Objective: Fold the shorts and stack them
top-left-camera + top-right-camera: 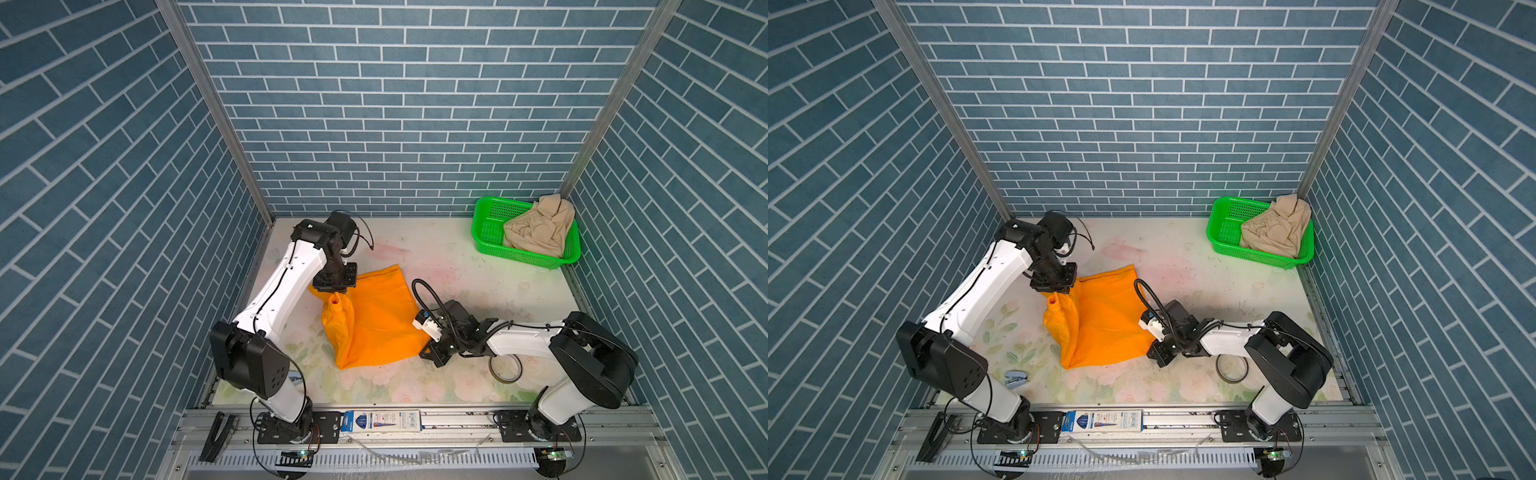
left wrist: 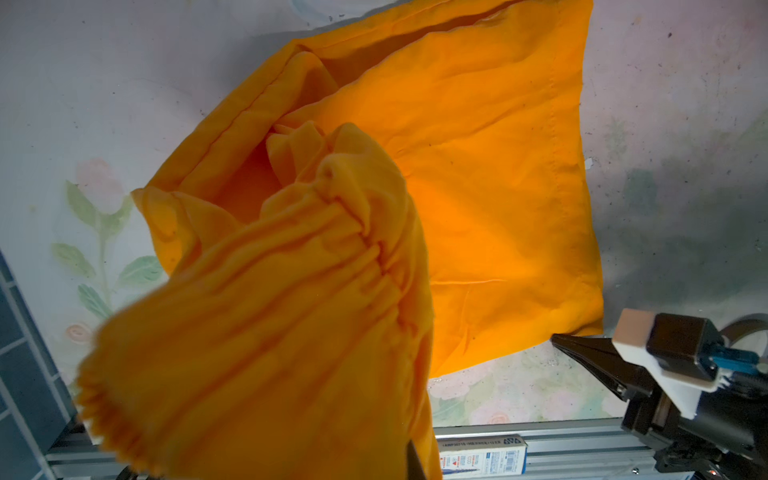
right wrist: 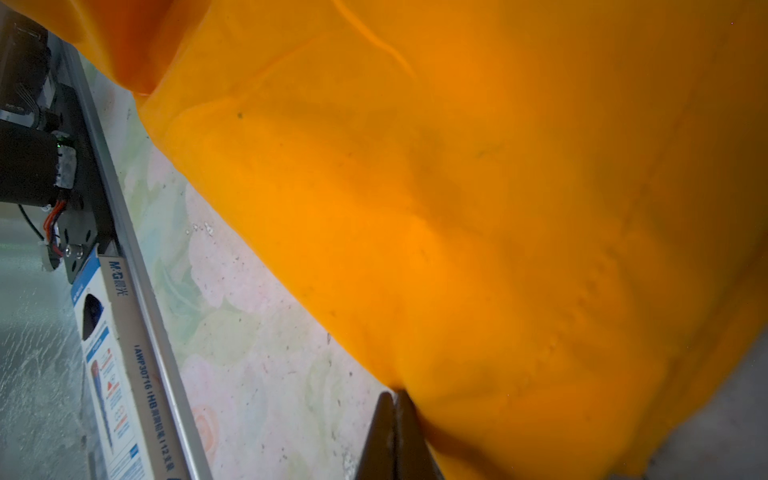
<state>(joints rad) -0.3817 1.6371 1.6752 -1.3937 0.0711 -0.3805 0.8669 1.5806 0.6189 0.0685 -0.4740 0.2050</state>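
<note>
The orange shorts (image 1: 382, 320) (image 1: 1104, 324) lie partly spread on the floral table, left of centre. My left gripper (image 1: 336, 292) (image 1: 1054, 296) is shut on their gathered waistband (image 2: 291, 257) and holds it bunched above the table; the cloth hides its jaws apart from one dark finger (image 2: 413, 461). My right gripper (image 1: 428, 351) (image 1: 1152, 353) (image 3: 395, 399) is shut, low over the table, pinching the near right corner of the orange shorts (image 3: 498, 208). The beige shorts (image 1: 536, 228) (image 1: 1275, 228) lie crumpled in the green basket (image 1: 486, 232) (image 1: 1223, 232) at the back right.
A tape roll (image 1: 505, 368) (image 1: 1231, 368) lies beneath the right arm. A white and blue pen box (image 1: 380, 420) (image 1: 1102, 419) rests on the front rail. A small shiny blue item (image 1: 1016, 378) sits by the left arm's base. Brick-pattern walls close in three sides.
</note>
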